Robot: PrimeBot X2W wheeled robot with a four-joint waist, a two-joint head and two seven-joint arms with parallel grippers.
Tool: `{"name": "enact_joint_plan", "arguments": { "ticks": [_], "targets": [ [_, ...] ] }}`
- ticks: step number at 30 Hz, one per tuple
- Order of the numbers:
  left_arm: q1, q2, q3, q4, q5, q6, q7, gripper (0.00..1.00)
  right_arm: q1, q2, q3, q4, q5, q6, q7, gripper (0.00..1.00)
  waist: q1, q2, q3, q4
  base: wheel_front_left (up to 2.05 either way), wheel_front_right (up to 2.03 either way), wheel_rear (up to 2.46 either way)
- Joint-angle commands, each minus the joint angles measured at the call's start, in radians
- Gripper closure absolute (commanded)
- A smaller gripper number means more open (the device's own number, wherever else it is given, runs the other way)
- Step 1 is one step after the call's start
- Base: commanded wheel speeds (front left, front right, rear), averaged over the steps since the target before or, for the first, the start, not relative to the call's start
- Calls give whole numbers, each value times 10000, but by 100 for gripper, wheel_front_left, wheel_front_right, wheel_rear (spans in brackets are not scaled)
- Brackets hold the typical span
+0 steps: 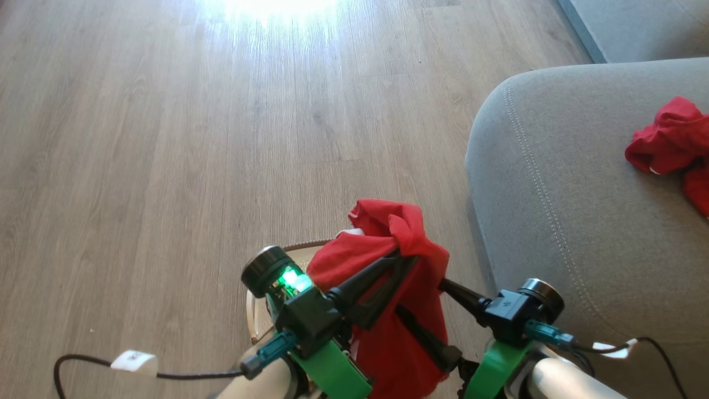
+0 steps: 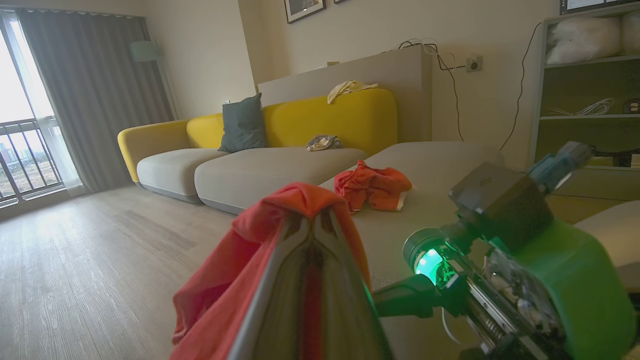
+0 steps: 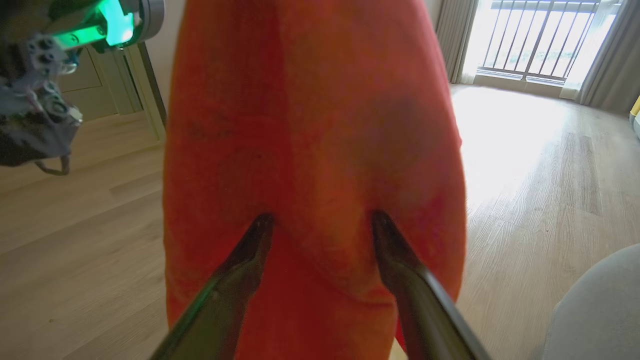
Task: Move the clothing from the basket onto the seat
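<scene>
Two red garments. Open floor (image 1: 166,138) left and far; seat (image 1: 554,194) with rounded edge close on the right. Print on cable tag (image 1: 133,361) unreadable. My left end effector (image 1: 405,258) is clenched on one garment (image 1: 388,233), hanging above the basket (image 1: 299,246) rim; right end effector (image 3: 321,217) spread wide, fingertips (image 3: 260,235) against that cloth. The other garment (image 1: 667,136) lies far right on the seat.

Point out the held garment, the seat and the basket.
held garment (image 1: 388,221), head view, bunched top fold.
seat (image 1: 554,194), head view, bare grey cushion top.
basket (image 1: 302,244), head view, brown rim.
</scene>
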Motion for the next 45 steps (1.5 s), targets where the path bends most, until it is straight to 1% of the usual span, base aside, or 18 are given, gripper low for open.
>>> {"name": "enact_joint_plan", "arguments": {
  "ticks": [1,6,7,8,9,10,11,17,20,21,27,31,32,33,34,35,45],
  "targets": [
    [-645,53,228,-386,35,-11,-51,100,-416,24,190,-147,43,69,-65,0,0,0,6,9,0,0,0],
    [-755,-2,1,-390,8,-11,-51,100,-694,344,433,126,68,69,-65,0,0,0,69,103,0,0,0],
    [-777,-8,-42,-387,-4,-11,-51,100,-699,427,454,218,152,69,-65,14,0,0,78,130,0,0,0],
    [-800,-12,-88,-383,-21,-11,-51,100,-725,498,468,329,204,69,-65,74,0,0,88,168,0,0,0],
    [-820,-13,-123,-379,-37,-11,-51,100,-767,583,440,377,210,69,-65,100,0,0,95,200,0,0,0],
    [-834,-12,-145,-375,-52,-11,-51,100,-771,665,416,414,268,69,-65,100,0,0,96,228,0,0,0],
    [-831,-12,-142,-377,-79,-11,-51,100,-742,837,203,414,363,69,-65,100,0,0,96,292,0,0,0],
    [-782,10,-47,-368,-110,-11,-51,100,-454,1323,-698,155,333,69,-65,100,0,0,106,459,0,0,0],
    [-758,18,36,-331,-119,-11,-51,100,-298,1526,-1296,-49,82,69,-65,100,0,0,117,505,0,0,0],
    [-758,18,36,-331,-119,-11,-51,100,-298,1526,-1296,-49,82,69,-65,100,0,0,117,505,0,0,0],
    [-704,-3,196,-274,-144,-11,-51,100,49,1976,-2378,-398,-112,69,-65,100,0,0,118,544,0,0,0],
    [-660,-15,243,-195,-165,-11,-51,100,247,2176,-2825,-656,-108,69,-65,100,0,0,109,549,0,0,0],
    [-655,-17,247,-174,-166,-11,-51,88,279,2203,-2902,-713,-130,69,-65,100,0,0,106,545,0,0,0],
    [-649,-27,267,-157,-166,-11,-51,59,305,2225,-2968,-764,-154,69,-65,100,0,0,106,540,0,0,0],
    [-644,-40,289,-146,-163,-11,-51,9,327,2245,-3030,-814,-179,69,-65,100,0,0,107,537,0,0,0],
    [-638,-55,318,-135,-153,-11,-51,0,344,2264,-3094,-862,-212,69,-65,100,0,0,108,533,0,0,0],
    [-510,-98,512,256,-48,-11,-51,0,444,2414,-3991,-1127,-582,69,-65,100,0,0,82,496,0,0,0]
  ]
}}
